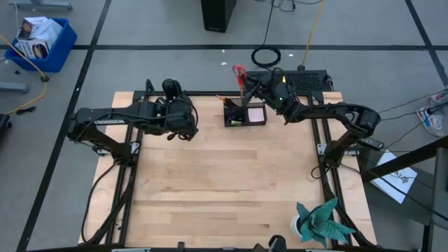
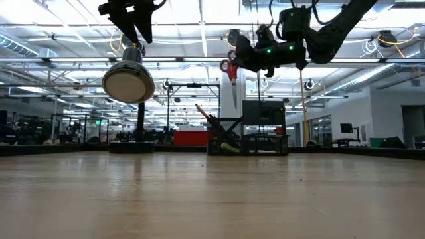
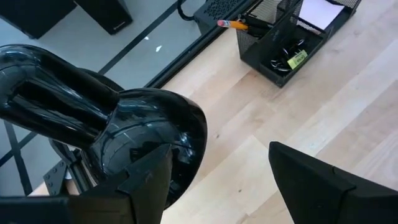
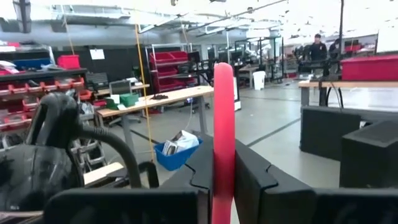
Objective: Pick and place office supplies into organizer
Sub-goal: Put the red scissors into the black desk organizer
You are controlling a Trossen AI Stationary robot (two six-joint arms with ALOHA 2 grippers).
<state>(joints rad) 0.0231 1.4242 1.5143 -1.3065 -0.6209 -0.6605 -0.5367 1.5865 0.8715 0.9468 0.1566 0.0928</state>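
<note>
Red-handled scissors (image 2: pixel 230 76) are gripped by the right gripper (image 1: pixel 246 85), clamped on the handle (image 4: pixel 223 143), and held blades-down, likely so they can be lowered into the tall compartment. The scissors hang in the air above the organizer (image 1: pixel 244 114), well clear of its rim in the low view. An orange pencil (image 3: pixel 233 24) already leans in the organizer and a pink sticky-note pad (image 1: pixel 256 113) lies in its tray. The left gripper (image 1: pixel 187 128) is spread open, holding nothing, raised beside the organizer
</note>
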